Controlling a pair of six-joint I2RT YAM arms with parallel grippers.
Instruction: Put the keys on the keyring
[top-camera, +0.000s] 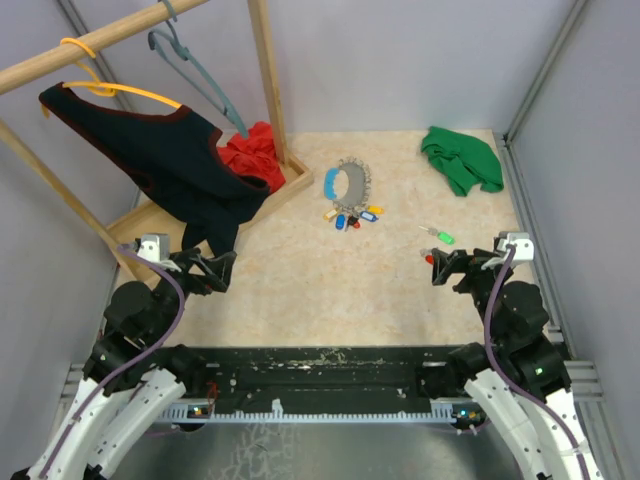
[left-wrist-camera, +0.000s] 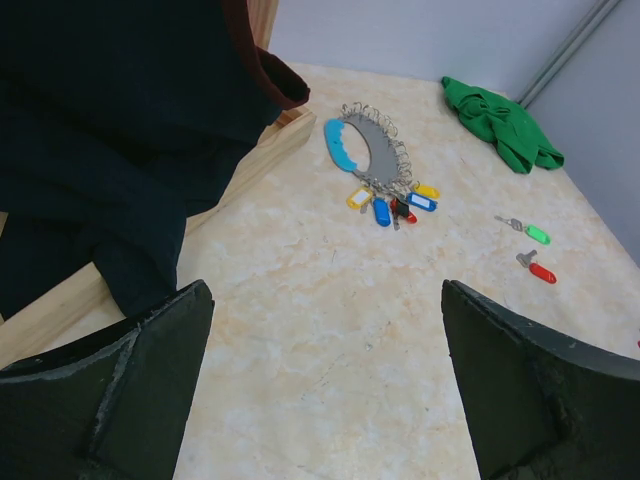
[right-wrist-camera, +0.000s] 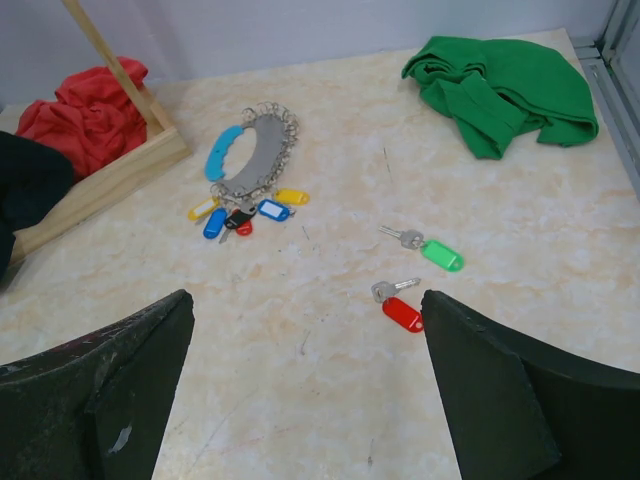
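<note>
Both spread and empty, the left end effector and right end effector hover. Green key and red key lie right of the keyring.

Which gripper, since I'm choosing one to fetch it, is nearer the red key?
Right. The right gripper sits open just short of the red key; the left gripper is far across the table, by the black garment.
</note>
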